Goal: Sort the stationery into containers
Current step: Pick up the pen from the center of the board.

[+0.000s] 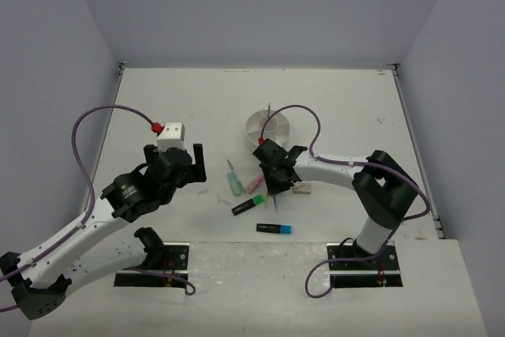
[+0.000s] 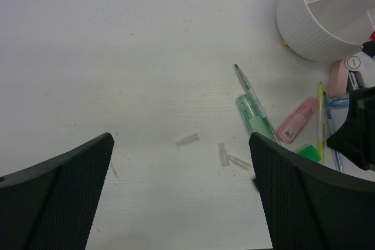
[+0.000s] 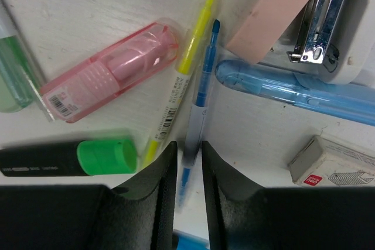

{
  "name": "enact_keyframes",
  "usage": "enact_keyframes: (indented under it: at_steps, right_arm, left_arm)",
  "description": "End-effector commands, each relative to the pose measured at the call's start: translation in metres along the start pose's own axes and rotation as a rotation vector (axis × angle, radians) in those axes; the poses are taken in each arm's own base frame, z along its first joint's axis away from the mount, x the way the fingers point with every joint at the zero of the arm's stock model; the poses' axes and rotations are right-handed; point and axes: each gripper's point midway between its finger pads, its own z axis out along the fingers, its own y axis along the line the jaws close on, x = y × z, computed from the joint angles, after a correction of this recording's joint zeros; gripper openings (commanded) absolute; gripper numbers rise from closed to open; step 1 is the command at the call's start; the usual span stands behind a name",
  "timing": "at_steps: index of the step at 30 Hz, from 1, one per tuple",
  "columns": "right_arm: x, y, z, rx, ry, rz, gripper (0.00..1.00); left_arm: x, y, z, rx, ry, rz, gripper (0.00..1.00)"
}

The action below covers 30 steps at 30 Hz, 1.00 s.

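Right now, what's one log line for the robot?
left fingers: open, empty | right fingers: straddling blue pen, not clamped | pen: on table

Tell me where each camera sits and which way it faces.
Top: fixed above and behind the robot, facing down at the table; shows left tool, right tool.
Left wrist: behind the left tool, angled down toward the white organiser; its wide-apart fingers frame the bottom.
Right wrist: close above the table, facing down; its fingers flank a blue pen.
Both wrist views share the pink marker.
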Motion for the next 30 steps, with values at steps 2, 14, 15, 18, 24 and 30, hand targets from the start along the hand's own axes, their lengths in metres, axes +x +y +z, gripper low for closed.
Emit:
enact_keyframes:
  at_steps: [2, 14, 15, 18, 24, 30]
  right_arm:
    - [-0.006, -0.002, 0.007, 0.044, -0.013, 0.006, 0.22]
    - [-0.037, 0.000, -0.051, -0.004, -0.174, 0.000, 0.00]
    - [-0.041, -0.003, -0.062, 0.005, -0.201, 0.000, 0.00]
    - [-0.056, -0.009, -0.109, -0.023, -0.331, 0.003, 0.00]
    - [-0.072, 0.000, -0.158, -0.212, -0.556, -0.085, 0.00]
    - [-0.073, 0.000, -0.146, -0.395, -0.512, -0.065, 0.00]
  left_arm:
    - [-0.008, -0.002, -0.001, 0.016, -0.037, -0.006, 1.00]
    - [0.000, -0.007, 0.007, -0.022, 0.024, -0.020, 1.00]
    - [0.001, -0.010, 0.008, -0.018, 0.036, -0.035, 1.00]
    - [0.011, -0.027, 0.017, -0.001, 0.075, -0.164, 1.00]
    - [0.053, -0.037, 0.052, -0.102, 0.174, -0.264, 1.00]
    - [0.075, -0.025, 0.065, -0.353, 0.279, -0.272, 0.97]
